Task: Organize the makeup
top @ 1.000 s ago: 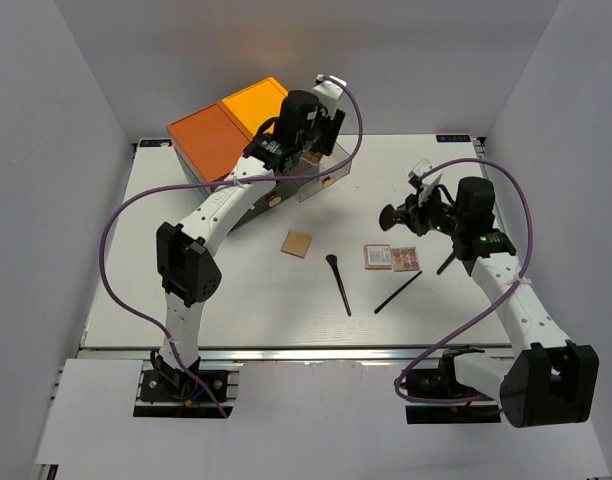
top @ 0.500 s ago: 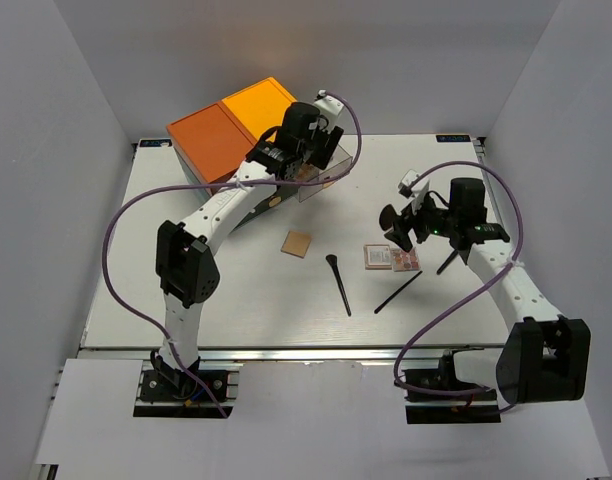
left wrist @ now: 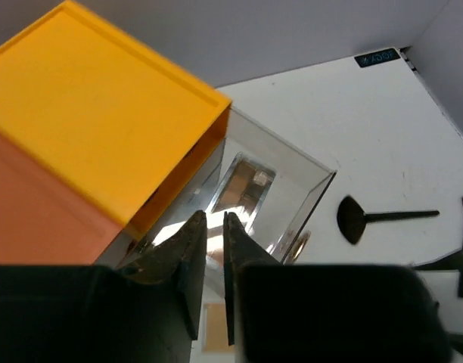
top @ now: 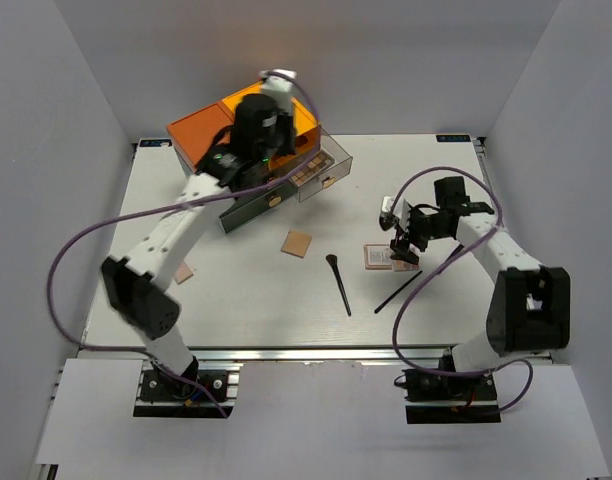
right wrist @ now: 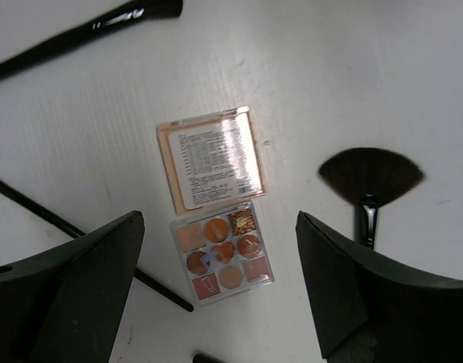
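STATUS: early, one palette (left wrist: 243,187) in clear drawer (top: 321,170) | LEFT ON COUNTER (top: 236,290): two palettes (right wrist: 216,208), compact (top: 297,243), brushes (top: 338,284) (approx. three) | L gripper (left wrist: 214,249): nearly closed, empty, over drawer | R gripper (right wrist: 216,295): wide open above palettes, nothing held.

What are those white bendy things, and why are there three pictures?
They are two robot arms. Each ends in a pincer with two fingers. One picture looks down from above. The other two come from tiny cameras on each arm's wrist. On the white table lie makeup things: two small square palettes, thin black brushes, a fan brush and a tan compact. At the back stands an orange-topped box with a clear drawer pulled out, a palette inside. The left pincer is nearly closed by that drawer. The right pincer hangs wide open above the palettes, holding nothing.
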Tool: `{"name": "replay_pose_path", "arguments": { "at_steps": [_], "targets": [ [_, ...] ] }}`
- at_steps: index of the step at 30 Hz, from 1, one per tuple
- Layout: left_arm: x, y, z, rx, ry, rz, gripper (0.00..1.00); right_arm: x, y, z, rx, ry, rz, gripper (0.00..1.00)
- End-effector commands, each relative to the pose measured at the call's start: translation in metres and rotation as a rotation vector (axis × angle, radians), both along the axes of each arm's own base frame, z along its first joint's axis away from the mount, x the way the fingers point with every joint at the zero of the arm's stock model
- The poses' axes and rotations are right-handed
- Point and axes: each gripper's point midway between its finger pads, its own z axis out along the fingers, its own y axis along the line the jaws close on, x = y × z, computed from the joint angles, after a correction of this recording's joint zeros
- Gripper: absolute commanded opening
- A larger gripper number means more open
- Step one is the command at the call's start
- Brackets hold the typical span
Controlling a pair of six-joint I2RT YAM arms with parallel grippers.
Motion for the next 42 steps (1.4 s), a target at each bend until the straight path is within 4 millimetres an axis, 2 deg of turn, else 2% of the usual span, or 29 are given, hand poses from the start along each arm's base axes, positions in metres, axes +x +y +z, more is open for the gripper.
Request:
{"name": "replay_pose_path", "arguments": {
  "at_steps": [1, 2, 3, 4, 5, 6, 7, 8, 10, 11, 13, 14, 15, 19, 30, 42],
  "targets": [
    [-0.040, 0.073, 0.038, -0.278, 0.028, 0.107, 0.24, -0.009, -0.004, -0.023, -0.089, 0.009, 0.145, 0.86],
    [-0.048, 0.085, 0.036, -0.382, 0.063, 0.138, 0.25, -0.001, -0.003, -0.024, -0.095, -0.012, 0.144, 0.87],
    [-0.071, 0.106, 0.055, -0.454, 0.028, 0.148, 0.31, 0.004, -0.002, -0.026, -0.100, -0.006, 0.130, 0.87],
    [-0.074, 0.130, 0.022, -0.472, 0.095, 0.204, 0.55, 0.007, 0.001, -0.033, -0.101, 0.014, 0.134, 0.88],
    [-0.084, 0.141, 0.014, -0.504, 0.113, 0.238, 0.66, 0.015, 0.003, -0.030, -0.102, 0.004, 0.132, 0.88],
    [-0.095, 0.152, 0.003, -0.502, 0.136, 0.270, 0.73, 0.018, 0.006, -0.033, -0.110, 0.014, 0.129, 0.89],
    [-0.111, 0.168, 0.007, -0.519, 0.113, 0.302, 0.78, 0.022, 0.008, -0.042, -0.120, 0.040, 0.125, 0.89],
    [-0.121, 0.174, -0.023, -0.514, 0.186, 0.343, 0.81, 0.030, 0.009, -0.041, -0.131, 0.025, 0.122, 0.89],
    [-0.138, 0.188, -0.036, -0.531, 0.208, 0.387, 0.82, 0.035, 0.016, -0.048, -0.144, 0.028, 0.137, 0.89],
    [-0.145, 0.191, -0.057, -0.540, 0.257, 0.419, 0.83, 0.040, 0.016, -0.049, -0.162, 0.014, 0.133, 0.89],
    [-0.155, 0.198, -0.075, -0.548, 0.295, 0.458, 0.83, 0.043, 0.024, -0.054, -0.171, 0.011, 0.152, 0.89],
    [-0.162, 0.200, -0.076, -0.571, 0.292, 0.469, 0.84, 0.043, 0.027, -0.055, -0.173, 0.013, 0.159, 0.89],
    [-0.166, 0.201, -0.089, -0.570, 0.318, 0.484, 0.84, 0.047, 0.030, -0.053, -0.175, 0.008, 0.164, 0.89],
    [-0.176, 0.207, -0.105, -0.584, 0.346, 0.526, 0.86, 0.038, 0.039, -0.065, -0.202, 0.064, 0.191, 0.89],
    [-0.177, 0.210, -0.131, -0.574, 0.409, 0.551, 0.88, 0.026, 0.033, -0.086, -0.256, 0.124, 0.180, 0.89],
    [-0.177, 0.208, -0.148, -0.579, 0.441, 0.548, 0.88, 0.009, 0.030, -0.089, -0.264, 0.171, 0.199, 0.89]
  ]
}}
